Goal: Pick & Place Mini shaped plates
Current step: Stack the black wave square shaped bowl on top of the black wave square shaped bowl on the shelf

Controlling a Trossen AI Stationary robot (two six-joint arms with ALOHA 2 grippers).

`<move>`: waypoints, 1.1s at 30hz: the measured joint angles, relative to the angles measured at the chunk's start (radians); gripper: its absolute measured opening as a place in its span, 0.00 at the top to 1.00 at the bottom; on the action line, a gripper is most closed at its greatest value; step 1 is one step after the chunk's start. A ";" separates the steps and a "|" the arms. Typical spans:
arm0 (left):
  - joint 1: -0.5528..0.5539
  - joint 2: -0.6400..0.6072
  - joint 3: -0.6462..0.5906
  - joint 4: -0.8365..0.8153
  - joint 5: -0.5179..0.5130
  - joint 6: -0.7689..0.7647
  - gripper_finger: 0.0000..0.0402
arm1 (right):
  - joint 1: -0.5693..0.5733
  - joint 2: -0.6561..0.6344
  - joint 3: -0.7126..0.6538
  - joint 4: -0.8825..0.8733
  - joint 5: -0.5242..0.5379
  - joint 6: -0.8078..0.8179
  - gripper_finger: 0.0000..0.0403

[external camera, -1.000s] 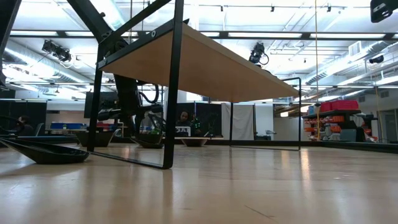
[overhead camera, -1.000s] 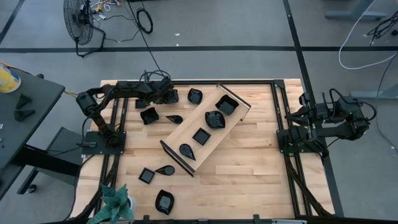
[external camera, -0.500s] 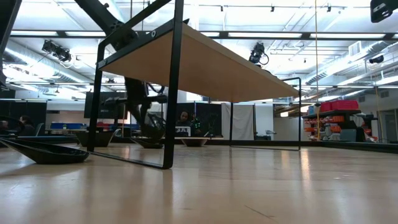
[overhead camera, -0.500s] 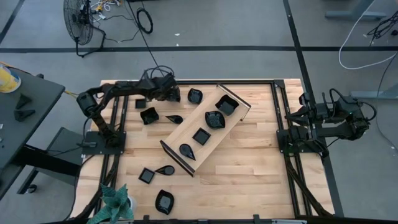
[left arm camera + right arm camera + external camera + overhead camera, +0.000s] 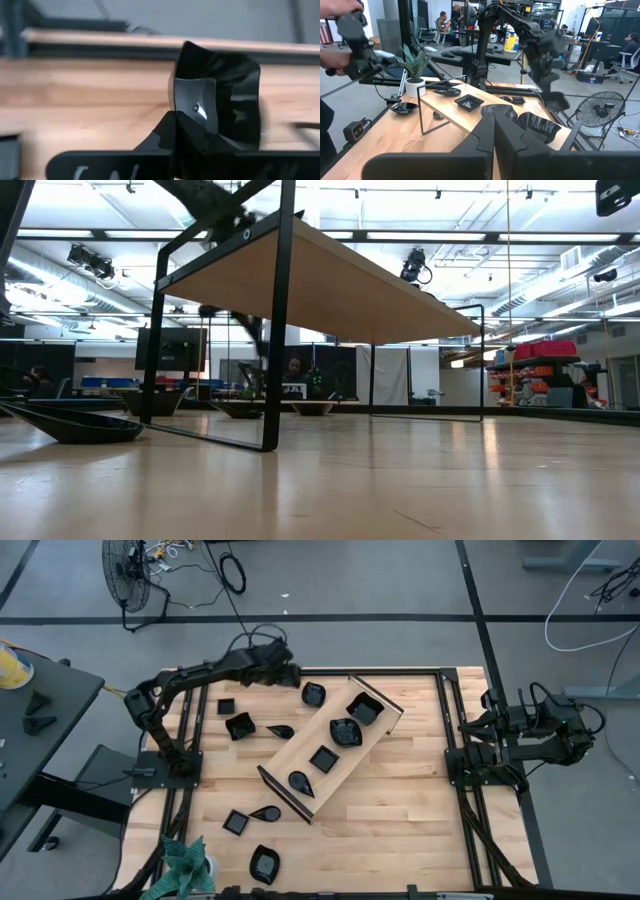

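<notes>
The left wrist view gives what the overhead view cannot: the left tool (image 5: 200, 135) is pinching a glossy black square mini plate (image 5: 217, 100), held tilted on edge above the light wooden table (image 5: 85, 95) near its far rim. From above, the left tool (image 5: 283, 673) shows only as a dark mass at that far edge, the held plate lost against it.

The overhead view lays out the rest. A long light-wood tray with black ends (image 5: 300, 745) lies diagonally mid-table with four black plates in it; other small black dishes sit on the table beside it, among them one just beyond the tray (image 5: 314, 694) and a wavy-rimmed one near the front (image 5: 264, 864). A green potted plant (image 5: 183, 865) stands at the front left corner.

Grey floor surrounds the table, with a floor fan (image 5: 126, 575) behind. The right wrist view shows an open workshop where people are seated.

The left arm stretches from its base along the far edge. The right tool (image 5: 495, 130), fingers pressed together and empty, waits folded at the right side.
</notes>
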 joint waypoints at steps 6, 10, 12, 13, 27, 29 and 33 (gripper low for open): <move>-0.024 0.000 0.165 0.021 0.003 0.105 0.98 | 0.000 0.000 0.000 0.000 0.000 0.000 0.97; -0.033 -0.001 0.245 0.060 0.017 0.158 0.98 | 0.000 0.000 0.000 0.000 0.000 0.000 0.97; -0.034 -0.002 0.268 0.108 0.052 0.183 0.98 | 0.000 0.000 0.000 0.000 0.000 0.000 0.97; -0.035 -0.002 0.277 0.131 0.075 0.195 0.98 | 0.000 0.000 0.000 0.000 0.000 0.000 0.97; -0.053 -0.002 0.290 0.401 0.387 0.385 0.98 | 0.000 0.000 0.000 0.000 0.000 0.000 0.97; -0.062 -0.002 0.290 0.400 0.431 0.392 0.98 | 0.000 0.000 0.000 0.000 0.000 0.000 0.97; -0.092 -0.002 0.290 0.405 0.490 0.392 0.98 | 0.000 0.000 0.000 0.000 0.000 0.000 0.97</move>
